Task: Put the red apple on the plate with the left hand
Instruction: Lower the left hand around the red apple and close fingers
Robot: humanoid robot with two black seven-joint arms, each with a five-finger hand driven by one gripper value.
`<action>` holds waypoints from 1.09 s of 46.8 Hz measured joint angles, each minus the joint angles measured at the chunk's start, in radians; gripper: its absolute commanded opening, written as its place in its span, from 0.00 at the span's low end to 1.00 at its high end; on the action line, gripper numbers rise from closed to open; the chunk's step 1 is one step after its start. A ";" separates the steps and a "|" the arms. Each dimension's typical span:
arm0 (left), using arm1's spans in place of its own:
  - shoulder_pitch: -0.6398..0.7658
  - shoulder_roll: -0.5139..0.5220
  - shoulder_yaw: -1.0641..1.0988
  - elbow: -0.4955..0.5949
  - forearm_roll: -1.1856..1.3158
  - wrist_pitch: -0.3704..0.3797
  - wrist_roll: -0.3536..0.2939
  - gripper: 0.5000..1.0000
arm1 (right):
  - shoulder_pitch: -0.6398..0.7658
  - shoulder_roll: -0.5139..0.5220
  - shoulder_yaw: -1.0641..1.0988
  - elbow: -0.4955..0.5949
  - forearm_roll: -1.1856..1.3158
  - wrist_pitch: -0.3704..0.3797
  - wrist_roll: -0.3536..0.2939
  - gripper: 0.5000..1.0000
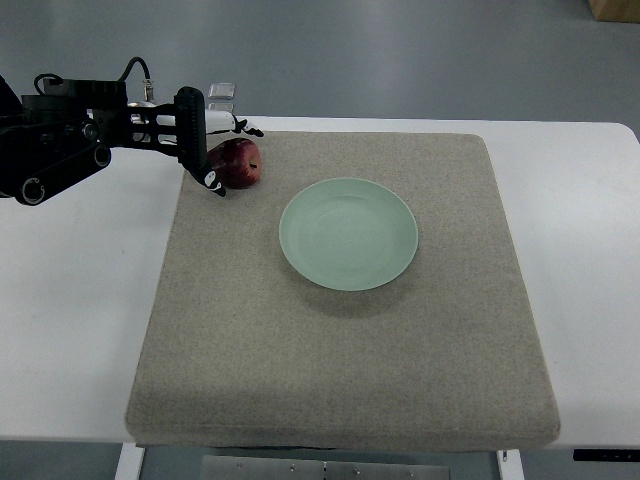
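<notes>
A dark red apple (241,166) lies on the grey mat near its far left corner. My left hand (233,157) reaches in from the left edge and sits right at the apple. One black finger (213,182) lies along the apple's near left side and another finger (247,128) passes just behind it. The fingers are spread around the fruit and not closed on it, and the apple rests on the mat. A pale green plate (300,250) stands empty at the mat's centre, to the right of the apple. The right arm is out of view.
The grey mat (340,380) covers most of a white table (70,330). A small clear object (221,93) stands at the table's far edge behind the hand. Grey floor lies beyond the table.
</notes>
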 measured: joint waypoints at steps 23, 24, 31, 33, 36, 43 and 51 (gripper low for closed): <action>0.015 -0.019 -0.002 0.036 -0.019 0.063 -0.001 0.97 | 0.000 0.000 0.000 0.000 0.000 0.000 0.000 0.93; 0.016 -0.020 -0.002 0.036 -0.019 0.063 -0.001 0.97 | 0.000 0.000 0.000 0.000 0.000 0.000 0.000 0.93; 0.033 -0.026 -0.001 0.038 -0.018 0.062 -0.002 0.95 | 0.000 0.000 0.000 0.000 0.000 0.000 0.000 0.93; 0.034 -0.030 0.000 0.041 -0.017 0.062 -0.002 0.93 | 0.000 0.000 0.000 0.000 0.000 0.000 0.000 0.93; 0.034 -0.035 0.000 0.041 -0.017 0.062 -0.002 0.87 | 0.000 0.000 0.000 0.000 0.000 0.000 0.000 0.93; 0.036 -0.050 0.000 0.059 -0.018 0.062 -0.002 0.69 | -0.001 0.000 0.000 0.000 0.000 0.000 0.000 0.93; 0.036 -0.061 0.000 0.084 -0.017 0.066 -0.003 0.42 | 0.000 0.000 0.000 0.000 0.000 0.000 0.000 0.93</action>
